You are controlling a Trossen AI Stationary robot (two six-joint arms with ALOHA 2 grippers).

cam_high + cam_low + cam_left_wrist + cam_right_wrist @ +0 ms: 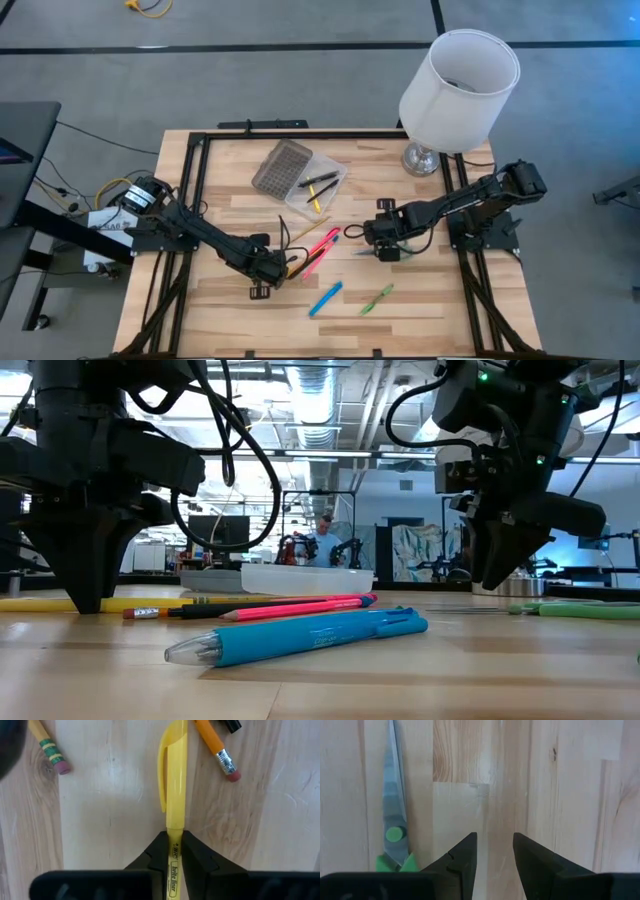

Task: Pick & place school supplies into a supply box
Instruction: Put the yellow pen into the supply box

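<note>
left hand (174, 851): clamped on yellow highlighter (175, 780), seen by left wrist and low views | right hand (495, 851): open, empty, beside scissors (394, 815)

Dark jointed arms (215, 238) (black cables looping).

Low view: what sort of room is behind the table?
Likely a robotics lab or workshop: exposed ceiling ducts, another robot rig at a far bench, and a person working there.
</note>
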